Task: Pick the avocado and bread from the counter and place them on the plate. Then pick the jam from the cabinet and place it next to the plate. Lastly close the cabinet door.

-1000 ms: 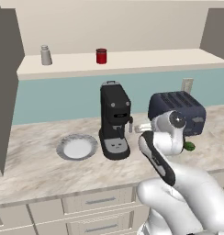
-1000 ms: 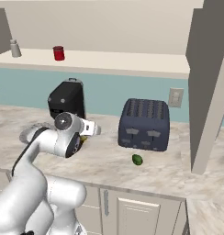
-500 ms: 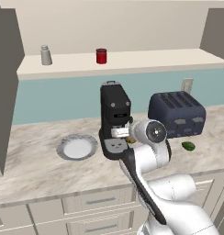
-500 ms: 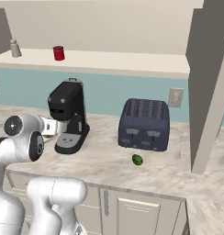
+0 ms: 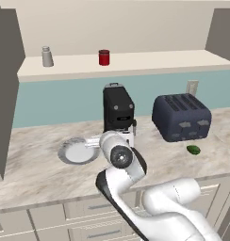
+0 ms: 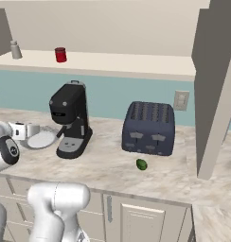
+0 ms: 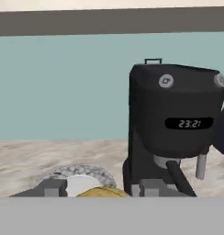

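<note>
The bread (image 7: 103,193) is gripped between the narrowed fingers of the claw (image 7: 96,189), in the air in front of the plate (image 5: 79,151) on the surface (image 5: 36,169). Beside the plate stands the coffee machine (image 5: 118,112), then the toaster (image 5: 181,116), with the avocado (image 5: 193,150) before it. Farthest, the jam (image 5: 104,57) and a shaker (image 5: 47,56) are set on the cabinet shelf (image 5: 150,60)

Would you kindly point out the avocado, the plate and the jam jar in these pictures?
avocado (image 6: 141,164): right base view, middle of its green body.
plate (image 5: 69,146): left base view, on its speckled rim.
jam (image 5: 104,58): left base view, side of the red jar.
</note>
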Available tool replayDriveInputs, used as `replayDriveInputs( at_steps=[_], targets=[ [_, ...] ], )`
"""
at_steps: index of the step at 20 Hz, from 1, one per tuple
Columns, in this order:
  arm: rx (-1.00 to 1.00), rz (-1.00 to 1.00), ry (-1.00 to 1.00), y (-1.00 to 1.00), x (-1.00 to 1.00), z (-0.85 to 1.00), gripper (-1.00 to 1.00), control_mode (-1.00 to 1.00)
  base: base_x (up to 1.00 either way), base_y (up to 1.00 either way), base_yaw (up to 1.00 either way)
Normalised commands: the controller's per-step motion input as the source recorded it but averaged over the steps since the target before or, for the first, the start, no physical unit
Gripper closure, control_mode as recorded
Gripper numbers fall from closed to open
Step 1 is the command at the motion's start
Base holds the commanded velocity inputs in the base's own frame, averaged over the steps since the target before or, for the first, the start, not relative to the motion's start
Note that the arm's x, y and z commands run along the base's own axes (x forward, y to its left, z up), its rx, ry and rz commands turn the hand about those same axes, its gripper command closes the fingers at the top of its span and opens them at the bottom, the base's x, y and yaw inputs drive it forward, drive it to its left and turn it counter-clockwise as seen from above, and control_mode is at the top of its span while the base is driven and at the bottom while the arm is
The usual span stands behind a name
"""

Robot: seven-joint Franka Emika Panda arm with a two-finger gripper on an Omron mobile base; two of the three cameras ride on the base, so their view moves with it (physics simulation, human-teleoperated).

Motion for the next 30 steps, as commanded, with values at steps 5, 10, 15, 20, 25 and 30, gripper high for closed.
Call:
replayDriveInputs(
  at_steps=[5,10,15,20,25,30],
  targets=[
    [0.0,-0.13,-0.04,1.0,0.88,-0.01,1.0,-1.0,0.0,0.0,0.0],
    [-0.03,-0.15,0.16,0.98,1.0,-0.21,1.0,-1.0,0.0,0.0,0.0],
    [-0.07,-0.14,0.37,0.6,1.0,-0.34,1.0,-1.0,0.0,0.0,0.0],
    [-0.15,-0.14,0.45,-0.07,0.93,-0.72,1.0,-1.0,0.0,0.0,0.0],
    [-0.18,-0.12,0.34,-0.29,0.26,-0.93,1.0,-1.0,0.0,0.0,0.0],
    [0.0,0.0,-0.01,0.0,0.04,-0.08,-1.0,-1.0,0.0,0.0,0.0]
  ],
)
